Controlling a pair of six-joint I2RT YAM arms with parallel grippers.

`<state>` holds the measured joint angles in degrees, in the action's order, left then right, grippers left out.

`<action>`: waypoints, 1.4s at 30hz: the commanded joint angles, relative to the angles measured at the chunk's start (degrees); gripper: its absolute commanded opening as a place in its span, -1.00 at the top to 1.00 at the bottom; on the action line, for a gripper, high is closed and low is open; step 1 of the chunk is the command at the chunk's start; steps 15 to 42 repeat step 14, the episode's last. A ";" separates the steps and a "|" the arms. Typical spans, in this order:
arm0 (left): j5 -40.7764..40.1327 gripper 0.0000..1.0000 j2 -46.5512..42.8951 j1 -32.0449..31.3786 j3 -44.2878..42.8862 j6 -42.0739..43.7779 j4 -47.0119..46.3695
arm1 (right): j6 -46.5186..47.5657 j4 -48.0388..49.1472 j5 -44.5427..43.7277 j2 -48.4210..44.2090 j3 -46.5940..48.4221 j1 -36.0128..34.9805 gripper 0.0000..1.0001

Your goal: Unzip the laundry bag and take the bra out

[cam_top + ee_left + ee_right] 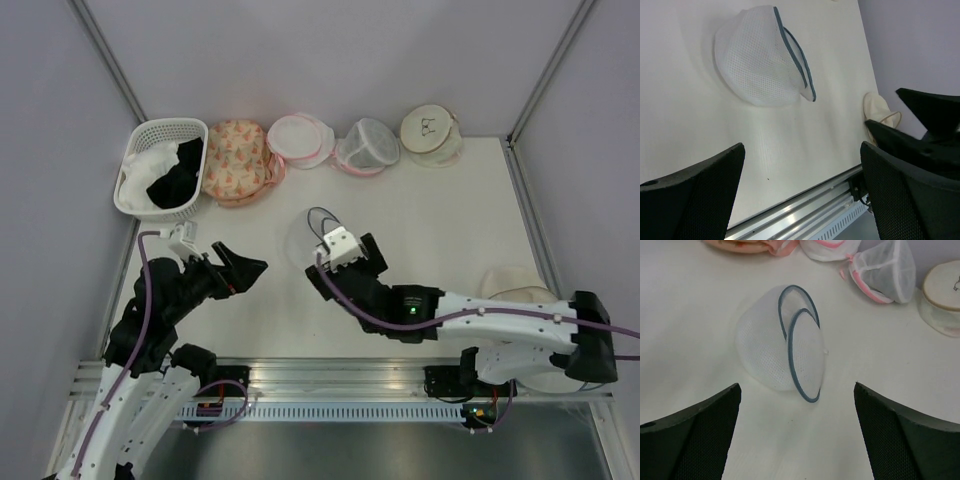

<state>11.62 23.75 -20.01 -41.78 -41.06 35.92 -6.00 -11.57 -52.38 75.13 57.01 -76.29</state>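
Your bag lies unzipped on the bench, lid ajar, looking empty. Both pincers, left and right, gape released nearby. Beige fabric, likely the bra, sits on the bench's right side.

A robot test cell in a lab, not a home: a plain white table is boxed in by bare lavender-grey panels with metal corner posts. An aluminium rail along the near edge carries the bases of two white and black arms with purple cables. Laundry props stand in a neat row against the back wall: a white plastic basket of clothes, a floral pink bag, and pink-trimmed mesh bags
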 commanded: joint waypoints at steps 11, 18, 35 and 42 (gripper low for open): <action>11.39 -0.99 11.31 0.06 -0.41 6.61 -8.67 | -31.52 -30.60 3.34 -26.52 0.20 0.18 -0.95; 12.38 -0.99 13.42 0.06 -0.93 6.25 -9.55 | -31.97 -30.62 3.43 -27.49 -0.50 0.18 -0.96; 12.38 -0.99 13.42 0.06 -0.93 6.25 -9.55 | -31.97 -30.62 3.43 -27.49 -0.50 0.18 -0.96; 12.38 -0.99 13.42 0.06 -0.93 6.25 -9.55 | -31.97 -30.62 3.43 -27.49 -0.50 0.18 -0.96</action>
